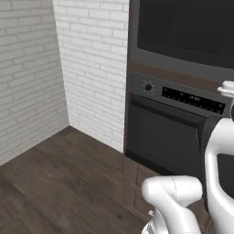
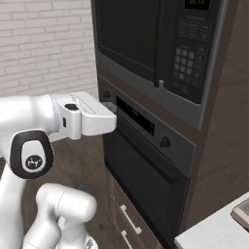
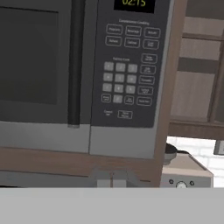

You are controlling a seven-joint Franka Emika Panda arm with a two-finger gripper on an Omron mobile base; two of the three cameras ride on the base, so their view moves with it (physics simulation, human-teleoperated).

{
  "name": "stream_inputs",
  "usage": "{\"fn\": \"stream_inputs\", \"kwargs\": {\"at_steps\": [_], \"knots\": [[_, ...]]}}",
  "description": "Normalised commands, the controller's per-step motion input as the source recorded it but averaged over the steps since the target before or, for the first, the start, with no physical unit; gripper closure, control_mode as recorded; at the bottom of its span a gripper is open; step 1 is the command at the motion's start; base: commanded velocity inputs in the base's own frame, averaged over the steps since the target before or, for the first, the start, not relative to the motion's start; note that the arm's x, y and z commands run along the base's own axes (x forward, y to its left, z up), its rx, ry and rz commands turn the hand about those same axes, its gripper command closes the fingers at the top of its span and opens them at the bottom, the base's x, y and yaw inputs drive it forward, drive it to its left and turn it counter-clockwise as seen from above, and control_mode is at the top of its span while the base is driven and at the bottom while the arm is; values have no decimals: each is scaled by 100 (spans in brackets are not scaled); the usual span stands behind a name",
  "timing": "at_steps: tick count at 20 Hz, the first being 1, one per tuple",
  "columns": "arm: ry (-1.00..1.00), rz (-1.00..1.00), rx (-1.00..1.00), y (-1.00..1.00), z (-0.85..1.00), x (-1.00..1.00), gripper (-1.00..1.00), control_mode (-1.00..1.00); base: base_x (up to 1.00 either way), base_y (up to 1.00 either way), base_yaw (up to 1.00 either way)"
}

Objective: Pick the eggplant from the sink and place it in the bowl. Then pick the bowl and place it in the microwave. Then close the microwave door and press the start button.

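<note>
From the left base view I find the built-in dark grey microwave [image 1: 183, 32] with its black glass-windowed door [image 1: 187, 27] closed above the black knob-and-display oven [image 1: 173, 119]. From the right base view the gripper [image 2: 111, 107], shut and empty, sits near the oven panel, well below the microwave's grey keypad [image 2: 187, 53]. In the hand view the start button [image 3: 125, 115] is off-centre, so I judge a straight push risks a wrong key.

Soft, even light fills all three rendered views, with no hard shadows and no clear source; the white brick wall [image 1: 91, 68] reads bright while the microwave door [image 1: 183, 27] stays near black, with only a faint sheen. The pictures are coarse and slightly blurred, so the keypad [image 3: 129, 70] labels cannot be read, though its lit display [image 3: 130, 3] glows yellow-green.
</note>
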Motion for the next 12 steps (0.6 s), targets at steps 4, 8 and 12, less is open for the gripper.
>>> {"fn": "stream_inputs", "kwargs": {"at_steps": [4, 8, 12], "knots": [[0, 0, 2, -10, -5, 1, 100, -100, 0, 0, 0], [-2, 0, 0, -17, 0, 5, 100, -100, 0, 0, 0], [-8, 0, 3, -3, 17, 10, 100, -100, 0, 0, 0]]}}
